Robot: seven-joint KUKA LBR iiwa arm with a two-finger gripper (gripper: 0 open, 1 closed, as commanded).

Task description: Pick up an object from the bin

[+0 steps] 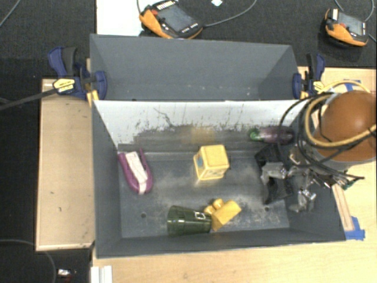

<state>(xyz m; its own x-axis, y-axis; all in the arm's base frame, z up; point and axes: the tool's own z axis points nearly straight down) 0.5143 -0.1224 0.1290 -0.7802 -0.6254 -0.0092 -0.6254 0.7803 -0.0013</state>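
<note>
Pincer (pixel 277 191) and wrist are hanging low over the right end of the grey bin (pixel 188 69), under the arm's orange cover (pixel 349 126) and its looping cables (pixel 306 135). Whether the pincer is released or clenched cannot be told, since its tip is blending into dark metal and shadow against the floor; nothing can be made out in its grip.

Nearest to it, a slim purple and green object (pixel 270 136) is lying just above it in the frame, along the foot of the back wall, its right end passing behind the cables. Down and to the left, a yellow toy piece (pixel 224 211) is resting against a dark green cup (pixel 187 221) lying on its side near the front wall. A yellow cube (pixel 211 162) is sitting at mid-floor, well to the left of the pincer. Farthest away, by the left wall, a purple and white object (pixel 136 171) is lying; its kind is hard to make out.
</note>
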